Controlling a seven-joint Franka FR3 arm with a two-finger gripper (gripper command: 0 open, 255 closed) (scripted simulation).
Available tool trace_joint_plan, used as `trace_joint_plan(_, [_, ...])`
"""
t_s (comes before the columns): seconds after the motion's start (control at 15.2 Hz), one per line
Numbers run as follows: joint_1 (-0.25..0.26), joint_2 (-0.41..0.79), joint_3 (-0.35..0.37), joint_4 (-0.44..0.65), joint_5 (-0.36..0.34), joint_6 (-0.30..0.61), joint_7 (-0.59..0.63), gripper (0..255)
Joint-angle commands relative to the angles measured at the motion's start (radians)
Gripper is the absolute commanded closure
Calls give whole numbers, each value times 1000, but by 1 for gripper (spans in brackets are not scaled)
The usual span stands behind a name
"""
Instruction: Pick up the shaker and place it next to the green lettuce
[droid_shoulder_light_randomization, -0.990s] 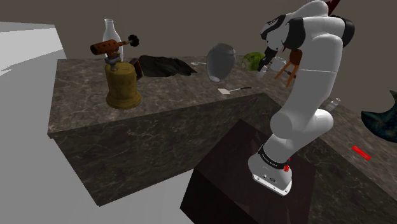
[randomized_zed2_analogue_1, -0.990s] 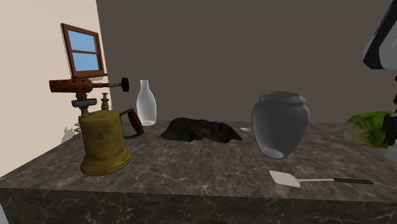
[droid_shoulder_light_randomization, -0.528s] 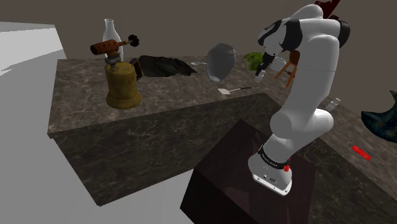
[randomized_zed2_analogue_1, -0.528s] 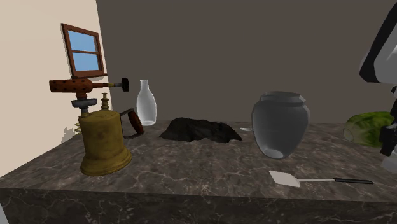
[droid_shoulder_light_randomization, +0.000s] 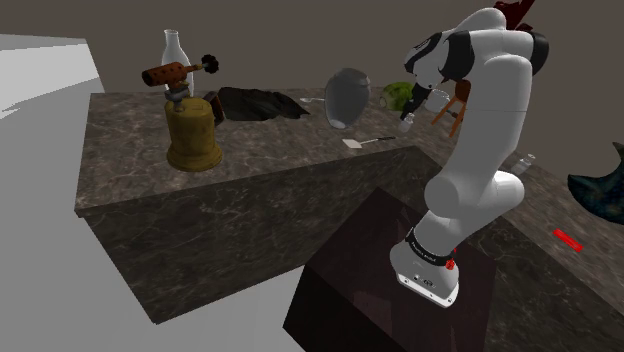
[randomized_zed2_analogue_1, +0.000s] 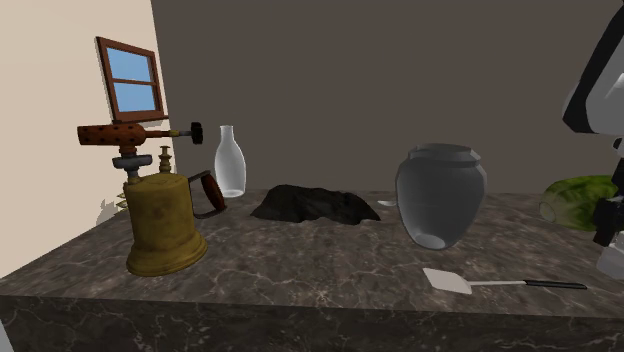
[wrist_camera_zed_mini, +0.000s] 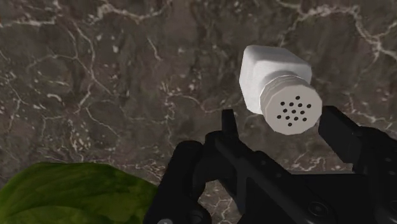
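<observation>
I have the gripper (wrist_camera_zed_mini: 277, 116) hanging straight over the shaker (wrist_camera_zed_mini: 280, 86), its fingers apart on either side of the perforated cap. Bare counter shows between one finger and the cap, and I cannot tell whether the other finger touches, so I count the shaker as not held.

The shaker stands upright on the dark marbled counter (wrist_camera_zed_mini: 95, 76). It is white, squarish in the body, with a round cap. The green lettuce (wrist_camera_zed_mini: 70, 194) lies near it but apart, with a strip of counter between them. At the second exterior view's far right, the shaker sits just under the gripper, and the lettuce is beyond it, farther from that camera.

My judgement on handling: it looks small, light and rigid, with no give under the pads and smooth sides that could slip. The round cap offers poor purchase, so I would go lower and close on the flat faces of the body, fingers square to them. It looks tall for its foot — a glancing finger could tip it.
</observation>
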Motion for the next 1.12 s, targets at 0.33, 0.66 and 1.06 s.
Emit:
trace_joint_plan(0.33, [4,-18,-7,8,-12,-24,7,0])
trace_joint_plan(0.66, [13,-64,-24,38,-43,-94,26,0])
trace_joint_plan(1.06, [13,-64,-24,38,-43,-94,26,0])
